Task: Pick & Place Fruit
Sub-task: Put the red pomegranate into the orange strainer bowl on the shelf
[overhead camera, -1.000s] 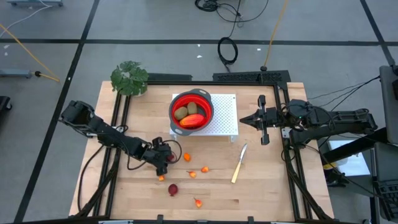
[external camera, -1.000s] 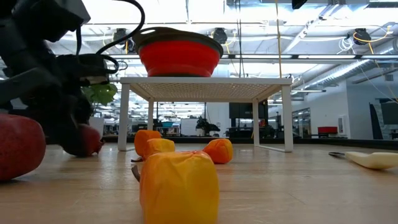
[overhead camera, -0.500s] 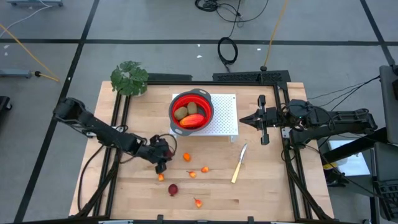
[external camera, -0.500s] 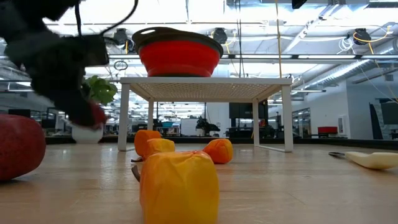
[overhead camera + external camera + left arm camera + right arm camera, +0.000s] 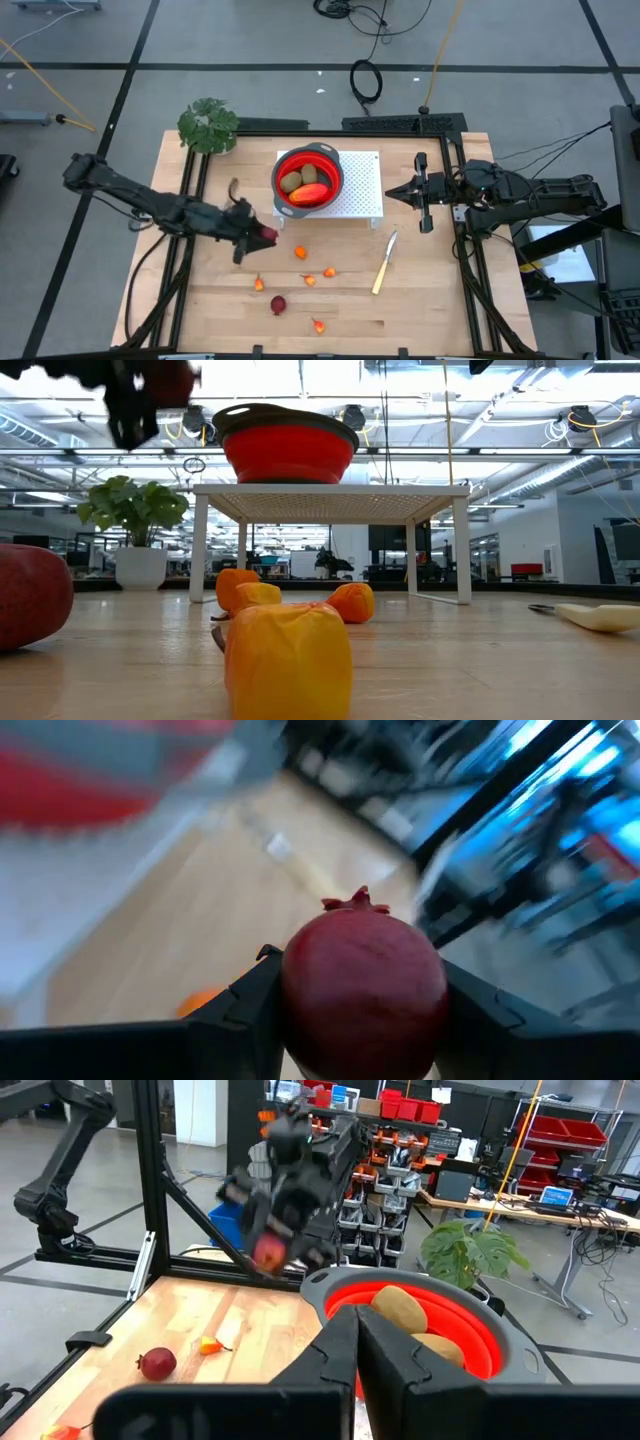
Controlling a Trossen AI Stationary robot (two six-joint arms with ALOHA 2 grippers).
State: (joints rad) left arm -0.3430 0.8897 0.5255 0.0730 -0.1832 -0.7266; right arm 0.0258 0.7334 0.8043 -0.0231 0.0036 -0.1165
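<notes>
Grey floor [image 5: 250,40] crossed by dark lines fills the upper frame, cables [image 5: 366,78] coiled near the top centre. Beyond the table: ceiling lights [image 5: 580,420], shelving with red bins [image 5: 405,1108].

The wooden table [image 5: 420,300] fills the middle of the high view, its pale planks running across the frame. At its upper left corner stands a small potted plant [image 5: 208,125]. Just above centre sits a white perforated stand [image 5: 362,195] on four legs (the low view shows daylight under it). Right of centre a pale-handled knife [image 5: 384,262] lies slanted on the boards. Scattered low of centre are small orange fruit pieces [image 5: 300,252] [image 5: 329,272] [image 5: 309,280] [image 5: 259,285] [image 5: 318,325], well apart from one another, and among them one dark red round fruit [image 5: 278,305]. Black rails [image 5: 190,200] run down the table's left and right sides.
</notes>
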